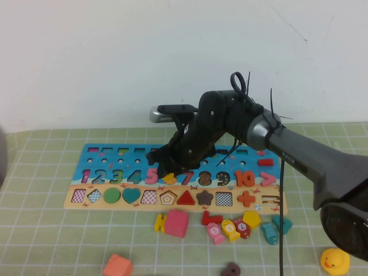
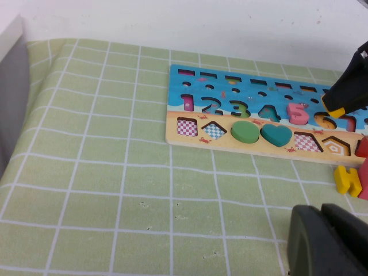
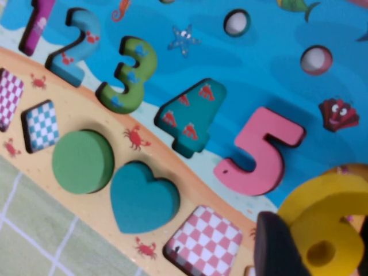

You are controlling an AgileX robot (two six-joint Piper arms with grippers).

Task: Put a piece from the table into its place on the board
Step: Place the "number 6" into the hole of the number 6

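Observation:
The long wooden board lies across the middle of the table, blue above with coloured numerals and tan below with shape pieces. My right gripper reaches over it and is shut on the yellow numeral "6", holding it just over the gap between the pink 5 and the 7. In the right wrist view the 6 sits between my dark fingers, just past the pink 5. In the left wrist view the 6 shows under the right gripper. My left gripper is shut and empty over the green mat, in front of the board.
Loose pieces lie in front of the board: a pink block, a yellow piece, a red piece, a yellow pentagon, fish pieces, an orange block and a brown piece. A rubber duck sits at the front right.

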